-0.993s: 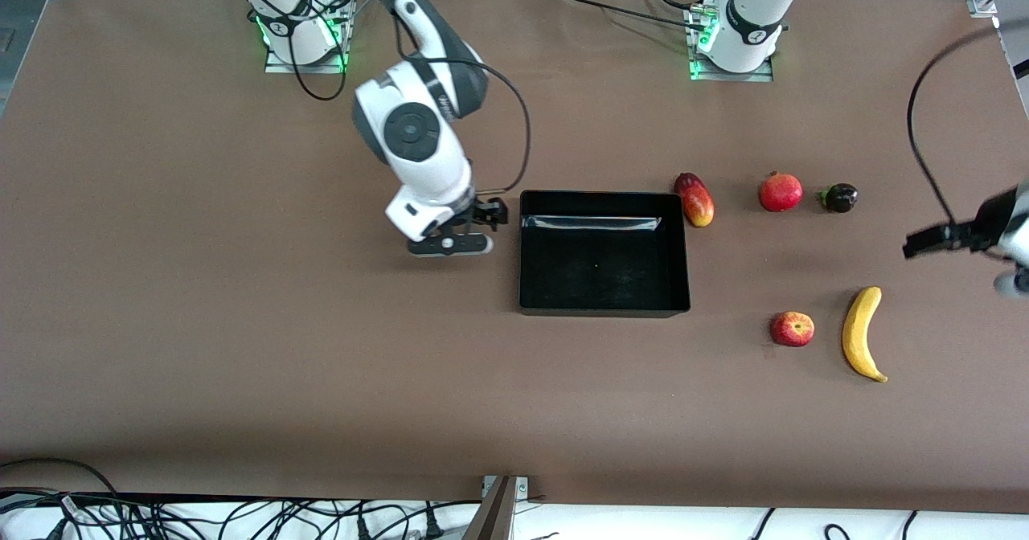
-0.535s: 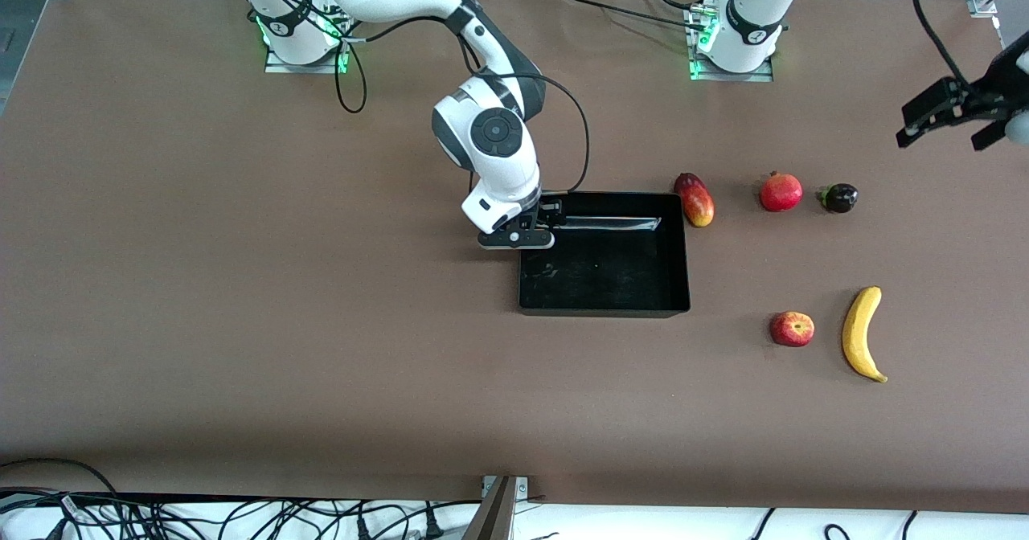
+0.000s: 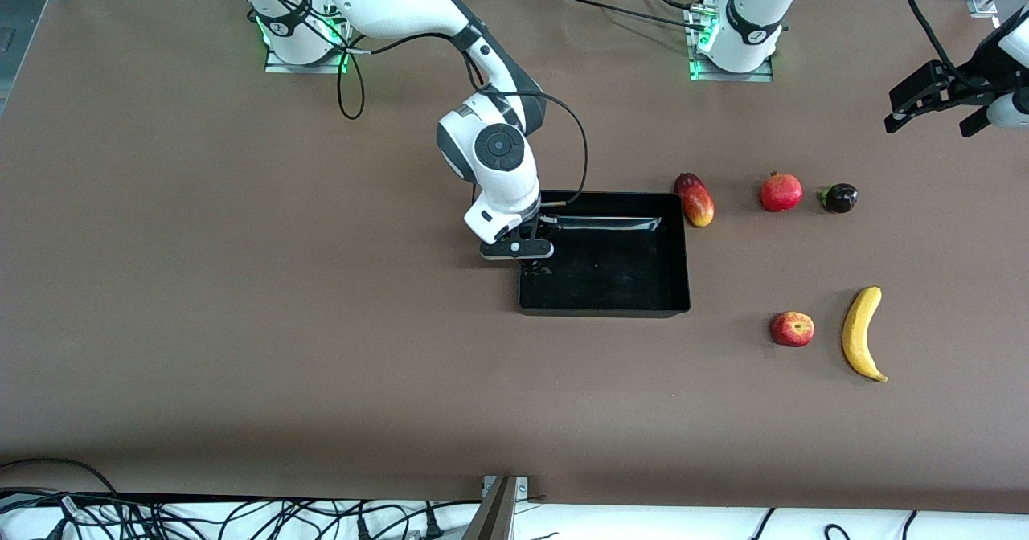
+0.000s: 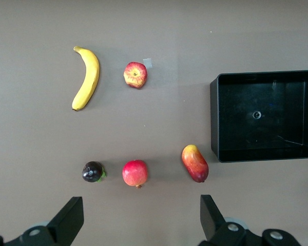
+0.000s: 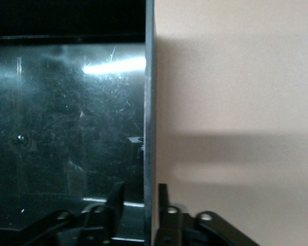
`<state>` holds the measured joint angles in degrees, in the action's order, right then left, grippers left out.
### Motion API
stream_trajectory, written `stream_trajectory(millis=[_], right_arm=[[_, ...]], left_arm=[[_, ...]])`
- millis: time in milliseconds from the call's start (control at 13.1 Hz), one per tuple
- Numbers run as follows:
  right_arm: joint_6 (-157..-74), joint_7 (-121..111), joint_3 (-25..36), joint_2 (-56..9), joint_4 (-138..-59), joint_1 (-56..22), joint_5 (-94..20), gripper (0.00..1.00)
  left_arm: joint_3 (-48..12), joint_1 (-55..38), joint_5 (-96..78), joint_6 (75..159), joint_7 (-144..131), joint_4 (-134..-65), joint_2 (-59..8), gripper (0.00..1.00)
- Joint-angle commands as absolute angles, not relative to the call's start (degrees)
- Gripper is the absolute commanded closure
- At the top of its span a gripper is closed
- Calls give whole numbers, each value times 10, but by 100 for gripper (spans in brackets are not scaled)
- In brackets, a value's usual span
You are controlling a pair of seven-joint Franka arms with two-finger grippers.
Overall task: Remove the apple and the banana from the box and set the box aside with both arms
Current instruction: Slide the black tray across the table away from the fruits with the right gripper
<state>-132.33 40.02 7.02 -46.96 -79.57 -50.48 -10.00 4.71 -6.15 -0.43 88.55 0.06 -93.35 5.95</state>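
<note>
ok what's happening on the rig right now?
The right gripper has its fingers astride the wall of the empty black box at the right arm's end, closing on it. The apple and banana lie on the table toward the left arm's end. The left gripper hangs open above that end, holding nothing.

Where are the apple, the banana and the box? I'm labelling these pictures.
apple (image 3: 793, 329): front view, middle of the fruit.
banana (image 3: 860, 333): front view, mid-length of its curve.
box (image 3: 603, 310): front view, wall nearest the camera.
</note>
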Motion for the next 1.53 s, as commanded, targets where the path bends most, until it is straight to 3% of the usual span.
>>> stream_trajectory(millis=[0, 535, 687, 1145, 1451], right_arm=[[-1313, 389, 70, -467, -789, -493, -99, 100], [-1146, 146, 71, -379, -794, -328, -116, 100], [-1128, 61, 72, -346, -833, -272, -116, 100], [-1182, -62, 198, -241, -1017, -244, -106, 100], [-1286, -126, 256, -169, -1192, -245, -107, 100]], left_arm=[[33, -57, -3, 868, -45, -934, 71, 0], [34, -59, -4, 857, -41, -934, 82, 0], [35, -60, -4, 857, -40, -934, 82, 0], [38, -60, -4, 857, -40, -934, 82, 0], [40, -60, -4, 858, -40, -934, 82, 0]])
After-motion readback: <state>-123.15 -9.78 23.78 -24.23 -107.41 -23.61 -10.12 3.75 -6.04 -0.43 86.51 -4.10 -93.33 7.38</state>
